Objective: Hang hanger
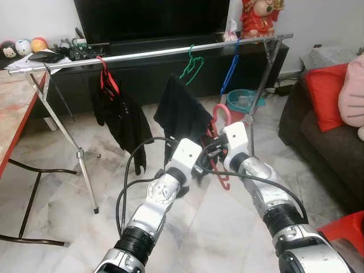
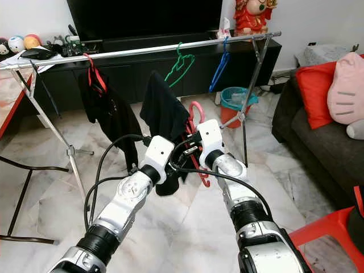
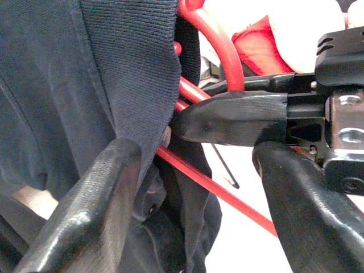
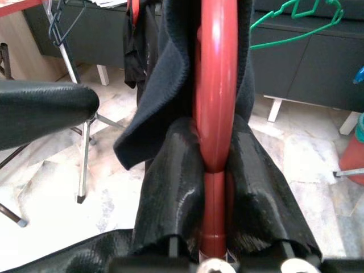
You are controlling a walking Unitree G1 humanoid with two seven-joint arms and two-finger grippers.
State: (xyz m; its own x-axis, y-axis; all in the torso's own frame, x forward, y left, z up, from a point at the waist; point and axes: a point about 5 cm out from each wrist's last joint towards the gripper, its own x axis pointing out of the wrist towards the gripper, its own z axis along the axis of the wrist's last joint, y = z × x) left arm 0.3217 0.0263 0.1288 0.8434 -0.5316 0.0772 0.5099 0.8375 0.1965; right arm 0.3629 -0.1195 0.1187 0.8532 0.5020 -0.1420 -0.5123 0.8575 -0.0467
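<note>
no readable text, no labels, no brand marks, no numbers, no signs on anything

Home living room, likely: television (image 1: 151, 17), sofa (image 1: 327, 142), marble floor (image 1: 68, 199)

silver drying rail (image 1: 148, 54) spans the room on crossed metal legs over marble tile floor (image 1: 68, 210). hung on rail: black garment on red hanger (image 1: 105, 79), bare green hanger (image 1: 192, 67), bare blue hanger (image 1: 230, 71).
</note>
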